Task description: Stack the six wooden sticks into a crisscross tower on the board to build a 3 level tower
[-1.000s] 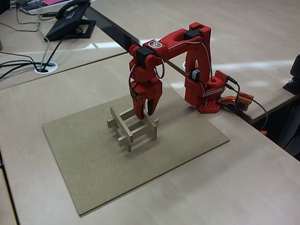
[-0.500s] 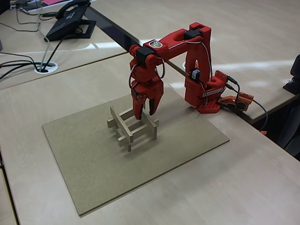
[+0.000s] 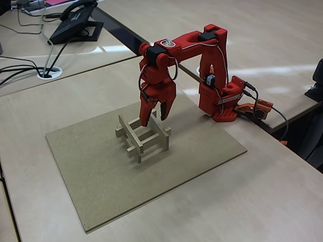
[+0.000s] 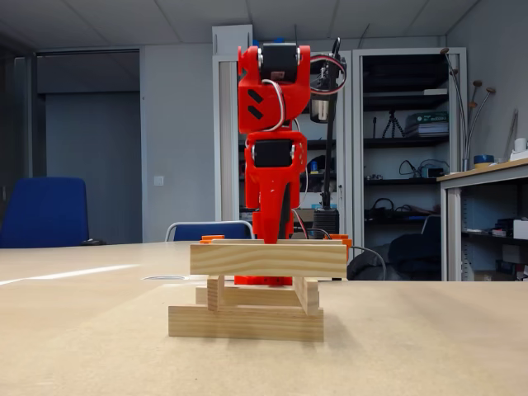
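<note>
Pale wood-grain desk [image 3: 282,191] bearing brown fibreboard board [image 3: 101,171]. At board centre: three-level crisscross tower [image 3: 142,136] of six wooden sticks [image 4: 268,258], intact. At tower's 12 o'clock, hovering just above: red gripper [image 3: 155,117], fingers parted, empty.

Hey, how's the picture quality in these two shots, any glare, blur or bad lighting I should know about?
In the raised fixed view, window glare streaks the pale desks behind the arm; the tower and board are evenly lit and a little soft. In the low fixed view, the tower is sharp, the room behind dim, and the gripper is clearly lit.
</note>
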Robot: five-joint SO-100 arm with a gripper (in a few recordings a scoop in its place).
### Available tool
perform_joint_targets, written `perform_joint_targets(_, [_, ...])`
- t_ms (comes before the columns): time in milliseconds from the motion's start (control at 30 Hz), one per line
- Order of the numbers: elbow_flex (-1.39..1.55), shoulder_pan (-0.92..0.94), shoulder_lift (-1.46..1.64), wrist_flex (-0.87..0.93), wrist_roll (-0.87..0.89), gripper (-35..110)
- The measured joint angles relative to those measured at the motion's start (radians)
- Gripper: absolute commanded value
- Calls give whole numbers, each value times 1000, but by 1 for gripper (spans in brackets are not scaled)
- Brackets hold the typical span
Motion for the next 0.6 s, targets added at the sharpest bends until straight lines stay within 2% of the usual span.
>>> perform_joint_targets(333, [-14, -23, 109, 12, 83, 23])
perform_joint_targets(600, [156, -83, 350, -138, 161, 19])
